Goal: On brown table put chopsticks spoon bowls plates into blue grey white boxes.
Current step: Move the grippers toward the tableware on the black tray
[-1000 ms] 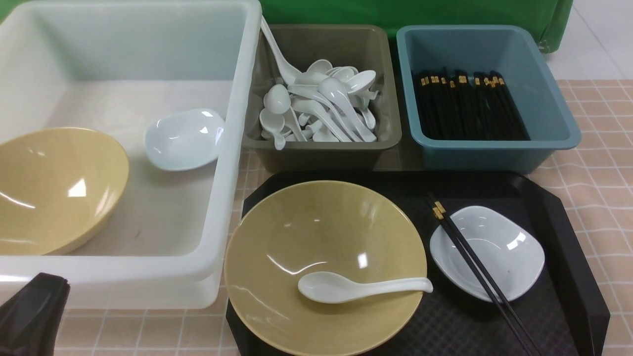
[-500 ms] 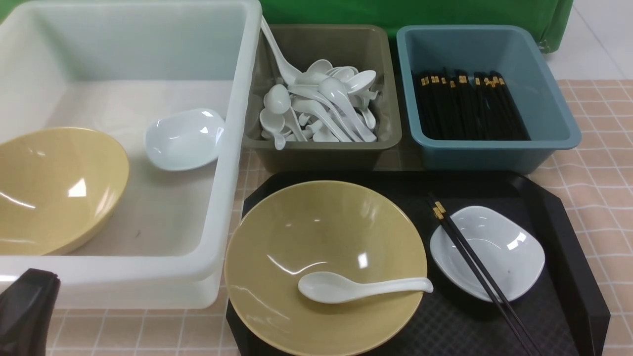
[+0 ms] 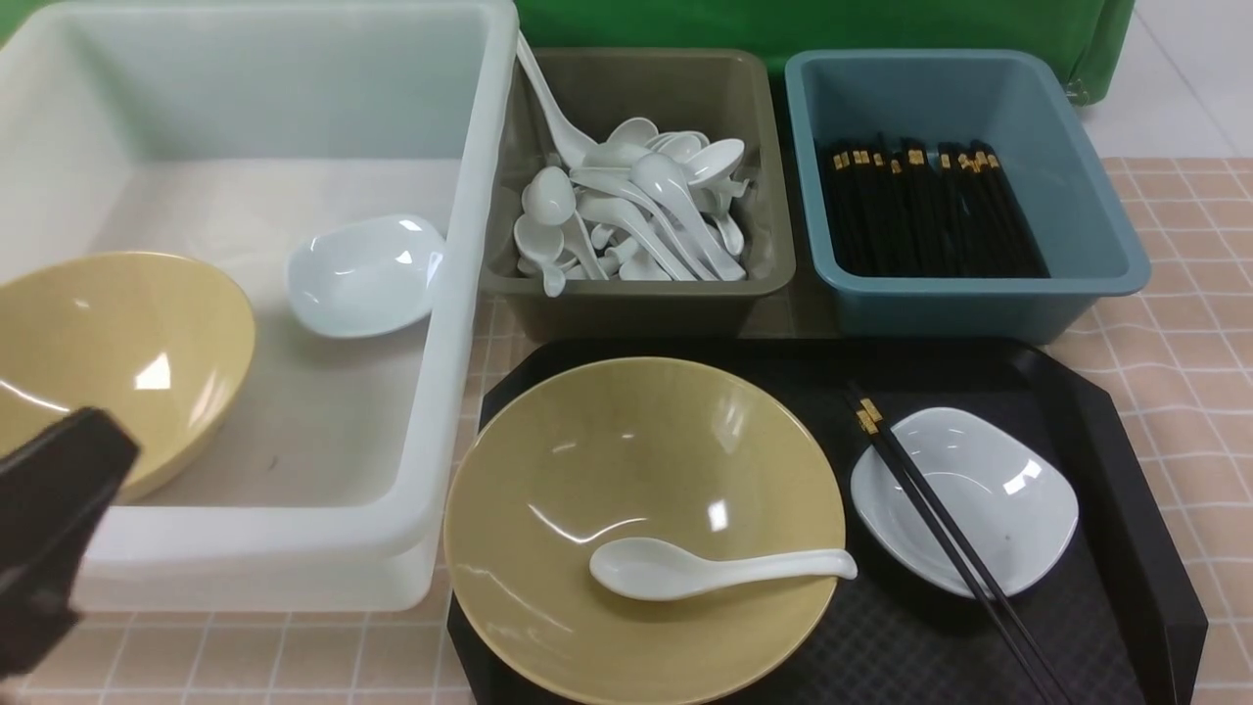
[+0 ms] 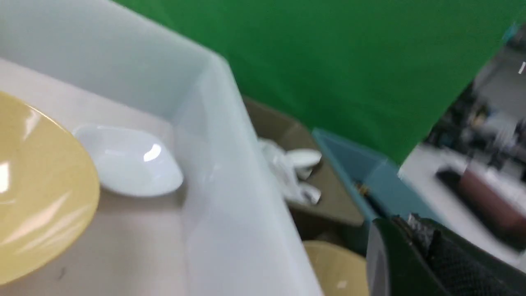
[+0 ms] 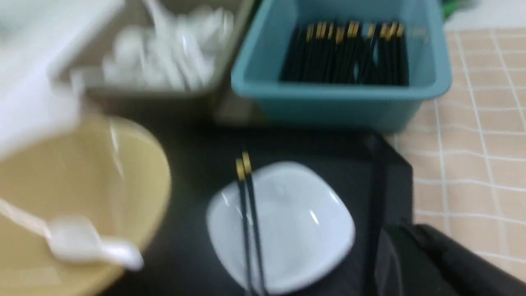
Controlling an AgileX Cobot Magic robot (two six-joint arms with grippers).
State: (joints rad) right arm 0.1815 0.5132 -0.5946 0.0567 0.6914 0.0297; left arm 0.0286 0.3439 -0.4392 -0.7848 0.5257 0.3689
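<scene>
While the chopsticks (image 3: 938,519) are lying across the plate (image 3: 1023,490) on the right side of the tray (image 3: 1126,470), their gold-banded ends are being pointed away from the robot, toward the blue box (image 3: 940,308). Their long axis is being run diagonally from far left to near right, off the near edge of the front view. The spoon (image 3: 685,570) is being carried inside the bowl (image 3: 607,460) on the tray's left side, its long axis crosswise, with the scoop to the left and the handle over the bowl's right rim.

The tray and the three boxes are being borne by a tabletop (image 3: 1184,323) patterned in peach tiles with white lines. The grey box (image 3: 636,304) is being filled with spoons, the blue box with chopsticks, and the white box (image 3: 460,294) is being occupied by a second bowl (image 3: 117,362) and a dish (image 3: 362,274). A green backdrop (image 3: 783,24) is being hung behind the boxes, with pale floor (image 3: 1194,78) beside it.

The left fingers (image 3: 59,480) are being shown in the front view as a dark blur before the white box's near left corner. The right fingers (image 5: 452,267) are being shown only in the right wrist view, near the plate. The left pair is shut, and the right pair is nearly shut. Blurred furnishings (image 4: 489,201) past the backdrop are being shown only in the left wrist view.
</scene>
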